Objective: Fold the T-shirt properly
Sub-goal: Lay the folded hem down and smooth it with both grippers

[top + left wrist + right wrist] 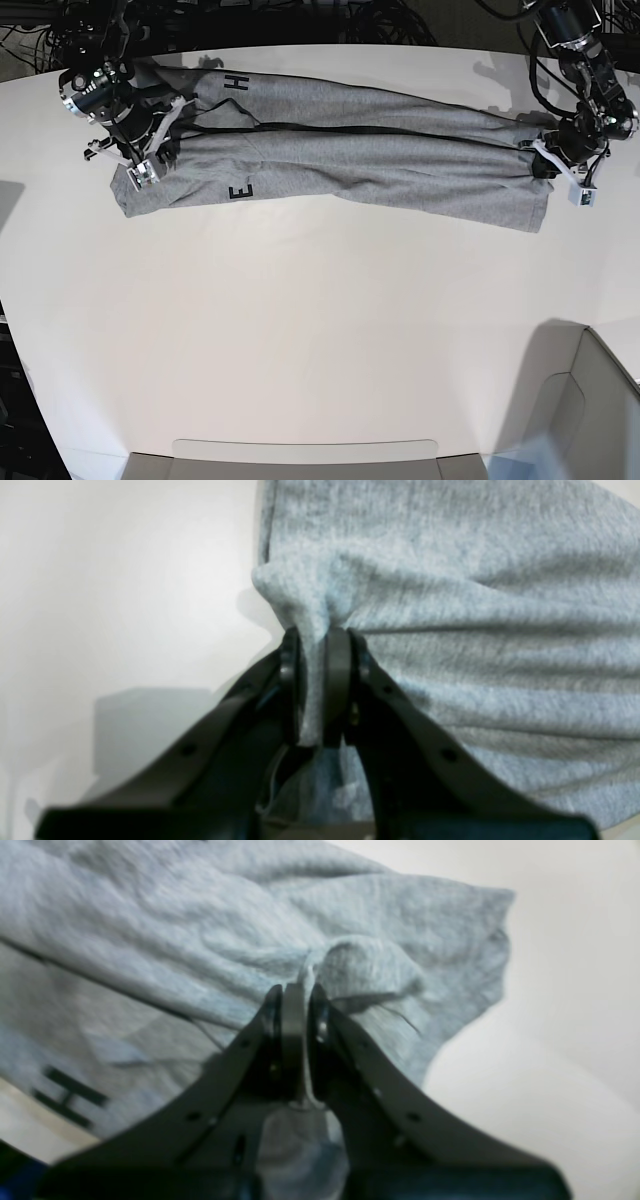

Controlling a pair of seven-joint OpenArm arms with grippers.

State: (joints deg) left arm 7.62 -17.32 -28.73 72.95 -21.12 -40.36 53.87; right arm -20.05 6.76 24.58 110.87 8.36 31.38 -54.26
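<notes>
The heather-grey T-shirt (340, 150) lies stretched in a long narrow band across the far part of the white table (320, 330), with black letters showing near its left end. My left gripper (545, 160) is shut on a pinch of the shirt's right end; in the left wrist view (315, 640) grey fabric (475, 605) is clamped between the pads. My right gripper (160, 140) is shut on the shirt's left end; in the right wrist view (300, 990) a fold of cloth (200, 940) sits between the fingers, with a black "H" at lower left.
A light grey bin (570, 420) stands at the front right corner, and a flat grey tray edge (300, 455) lies along the front. Dark cables and equipment (300, 20) run behind the table's far edge.
</notes>
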